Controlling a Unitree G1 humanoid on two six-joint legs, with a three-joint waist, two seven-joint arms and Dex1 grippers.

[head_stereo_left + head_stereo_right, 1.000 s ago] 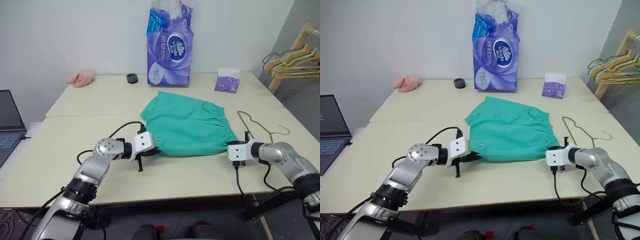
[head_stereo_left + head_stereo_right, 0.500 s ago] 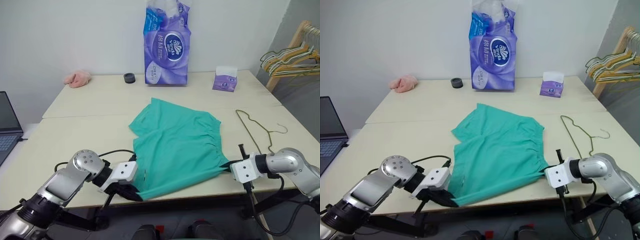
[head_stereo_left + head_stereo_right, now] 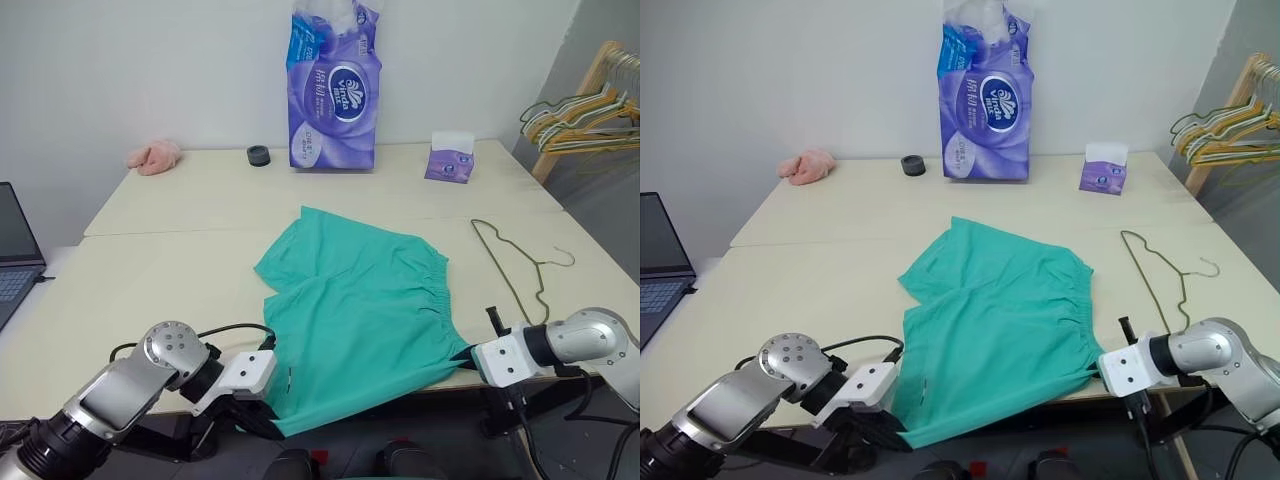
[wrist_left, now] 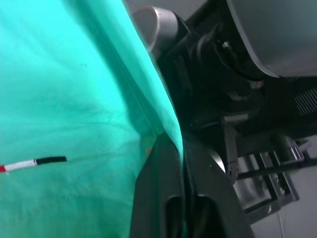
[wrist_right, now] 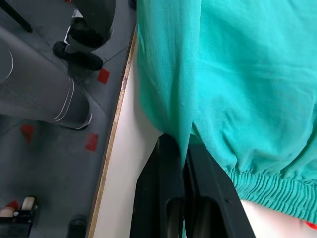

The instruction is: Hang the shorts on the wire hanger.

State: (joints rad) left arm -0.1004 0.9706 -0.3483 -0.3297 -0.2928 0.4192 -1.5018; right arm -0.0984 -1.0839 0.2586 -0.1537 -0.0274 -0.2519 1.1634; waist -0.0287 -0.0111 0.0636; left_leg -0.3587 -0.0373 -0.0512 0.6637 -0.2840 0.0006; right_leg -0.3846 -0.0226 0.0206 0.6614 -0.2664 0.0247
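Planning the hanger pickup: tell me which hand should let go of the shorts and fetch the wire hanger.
Right. The wire hanger lies on the table's right side, just beyond the right hand. The left hand pinches the shorts at the near left corner, with the shorts lying between it and the hanger.

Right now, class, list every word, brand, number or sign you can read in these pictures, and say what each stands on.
"Vinda": brand logo on the purple tissue pack at the table's far edge.
Other print on that pack: too small to read.
Small purple tissue box: print too blurred to read.
The shorts: a small mark, no text.
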